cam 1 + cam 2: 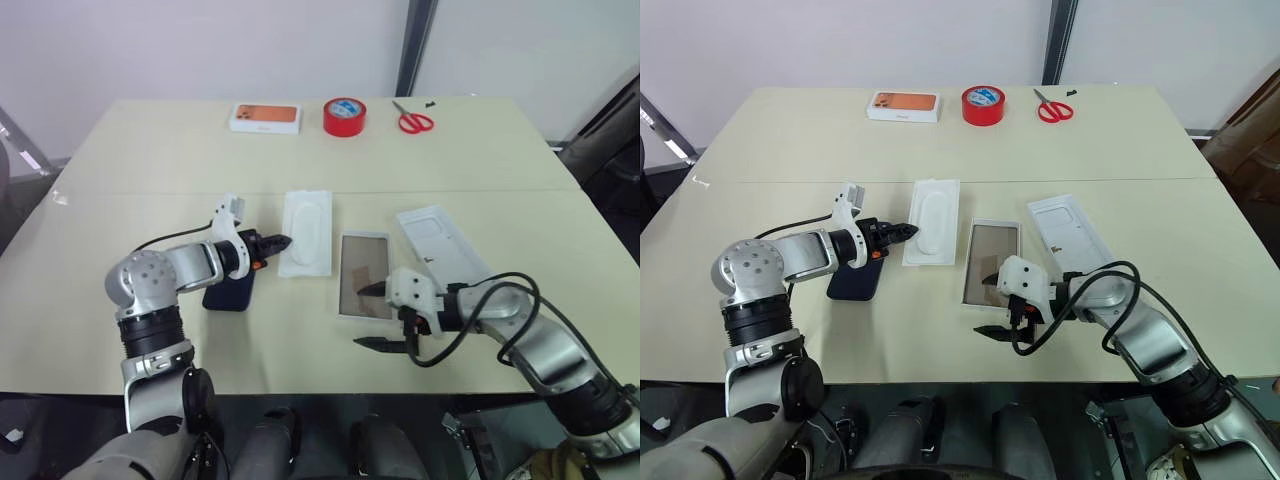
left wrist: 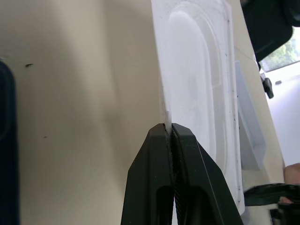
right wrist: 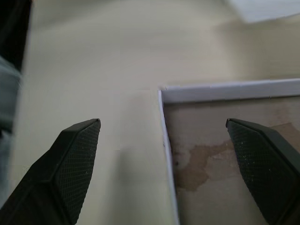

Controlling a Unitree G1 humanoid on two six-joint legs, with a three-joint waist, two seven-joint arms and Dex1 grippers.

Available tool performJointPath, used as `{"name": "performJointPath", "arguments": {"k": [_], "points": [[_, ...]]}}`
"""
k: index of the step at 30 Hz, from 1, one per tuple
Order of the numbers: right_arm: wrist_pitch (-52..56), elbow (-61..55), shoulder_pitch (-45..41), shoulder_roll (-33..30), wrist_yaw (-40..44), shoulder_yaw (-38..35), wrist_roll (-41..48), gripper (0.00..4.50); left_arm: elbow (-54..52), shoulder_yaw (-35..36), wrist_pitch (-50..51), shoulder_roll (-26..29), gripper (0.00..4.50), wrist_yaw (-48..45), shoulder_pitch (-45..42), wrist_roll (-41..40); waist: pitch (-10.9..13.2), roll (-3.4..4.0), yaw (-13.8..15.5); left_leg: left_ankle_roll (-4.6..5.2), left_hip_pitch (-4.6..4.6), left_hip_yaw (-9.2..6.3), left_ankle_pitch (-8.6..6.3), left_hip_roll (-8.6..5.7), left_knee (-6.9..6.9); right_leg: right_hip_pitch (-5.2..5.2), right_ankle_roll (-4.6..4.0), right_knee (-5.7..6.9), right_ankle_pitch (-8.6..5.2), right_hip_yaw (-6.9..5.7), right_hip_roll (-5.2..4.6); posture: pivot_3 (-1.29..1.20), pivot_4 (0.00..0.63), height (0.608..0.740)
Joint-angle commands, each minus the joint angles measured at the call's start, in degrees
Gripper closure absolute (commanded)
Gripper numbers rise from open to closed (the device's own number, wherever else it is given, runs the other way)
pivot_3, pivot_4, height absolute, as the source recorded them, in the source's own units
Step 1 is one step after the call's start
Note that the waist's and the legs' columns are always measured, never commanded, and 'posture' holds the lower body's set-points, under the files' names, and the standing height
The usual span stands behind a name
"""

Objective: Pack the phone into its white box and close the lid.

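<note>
The dark navy phone (image 1: pixel 230 293) lies flat on the table under my left forearm. Right of it, my left gripper (image 1: pixel 282 241) is shut on the near long edge of a flat white insert (image 1: pixel 307 232) with an oval recess; the left wrist view shows that thin edge (image 2: pixel 165 105) pinched between the fingertips. The white box (image 1: pixel 362 275), with its tan floor showing, lies to the right of the insert. My right gripper (image 1: pixel 376 318) is open at the box's near left corner (image 3: pixel 162 90), one finger over the floor and one over the table. The lid (image 1: pixel 440 240) lies ribbed side up to the right of the box.
At the table's far side sit a white carton with an orange phone picture (image 1: pixel 266 117), a red tape roll (image 1: pixel 344 116) and red scissors (image 1: pixel 413 121). The table's front edge (image 1: pixel 330 390) runs just below both arms.
</note>
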Motion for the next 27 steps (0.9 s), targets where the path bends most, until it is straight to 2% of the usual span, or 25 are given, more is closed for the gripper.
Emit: {"name": "performJointPath", "arguments": {"k": [1,3,7,8,18,21,24,27], "points": [[-2.88,1.68,-1.62,0.43,1.55,1.2,-2.17,1.38,-2.88,1.47,-0.25,-0.46,4.5,0.97,-0.28,-0.9,0.02,-0.03,0.01,0.0,0.0,0.0,0.0,0.0,0.0,0.0,0.0,0.0,0.0,0.0,0.0,0.0,0.15,0.734],[-4.67,3.85,-2.82,0.58,2.25,1.56,-3.57,2.28,-3.53,1.71,-0.48,-1.1,4.5,1.69,-0.18,-0.82,0.03,-0.05,0.0,-0.01,-0.01,0.0,0.0,0.0,0.02,0.0,0.0,0.0,0.0,0.0,0.0,0.0,0.15,0.734],[-7.45,7.81,-6.02,2.81,2.59,2.28,-5.51,4.39,-4.79,1.15,-0.9,-2.49,4.5,2.6,-0.23,-0.62,0.04,-0.07,-0.02,-0.01,0.0,0.0,0.01,0.0,0.03,0.01,0.01,0.01,0.01,-0.01,0.01,0.0,0.15,0.734],[-7.94,8.43,-6.71,3.47,2.66,2.34,-5.76,4.46,-5.07,0.73,-1.21,-2.6,4.5,2.65,-0.12,-0.41,0.04,-0.07,-0.03,-0.01,0.0,0.0,0.01,0.0,0.03,0.0,0.01,0.01,0.01,-0.01,0.01,0.0,0.15,0.734],[-13.3,17.63,-13.8,11.52,1.58,3.47,-9.53,4.46,-4.51,0.36,-1.74,-5.91,4.5,4.28,-1.85,-0.46,0.05,-0.08,-0.02,-0.05,0.0,0.0,0.03,-0.01,0.05,-0.01,0.01,0.02,0.01,-0.01,0.01,0.0,0.15,0.734],[-15.51,17.6,-13.23,11.13,2.65,3.24,-9.94,3.53,-4.99,-0.73,-1.98,-6.02,4.5,4.35,-1.1,-0.07,0.05,-0.08,-0.04,-0.05,-0.01,0.0,0.03,-0.01,0.05,0.0,0.02,0.02,0.01,-0.01,0.01,0.0,0.15,0.734],[-15.26,15.08,-11.56,9.82,1.73,1.42,-10.02,2.07,-5.55,-1.19,-1.94,-6.32,4.5,4.57,-0.43,-0.12,0.05,-0.08,-0.06,-0.05,-0.01,0.0,0.03,-0.01,0.04,-0.01,0.02,0.02,0.01,-0.02,0.01,0.0,0.15,0.734],[-12.38,10.65,-8.94,6.99,2.28,-1.91,-7.86,2.07,-6.36,-2.05,-1.88,-6.52,4.5,4.64,0.22,-0.01,0.05,-0.08,-0.01,-0.05,-0.01,0.0,0.03,-0.01,0.04,-0.01,0.02,0.02,0.01,0.0,0.01,0.0,0.15,0.734]]}}
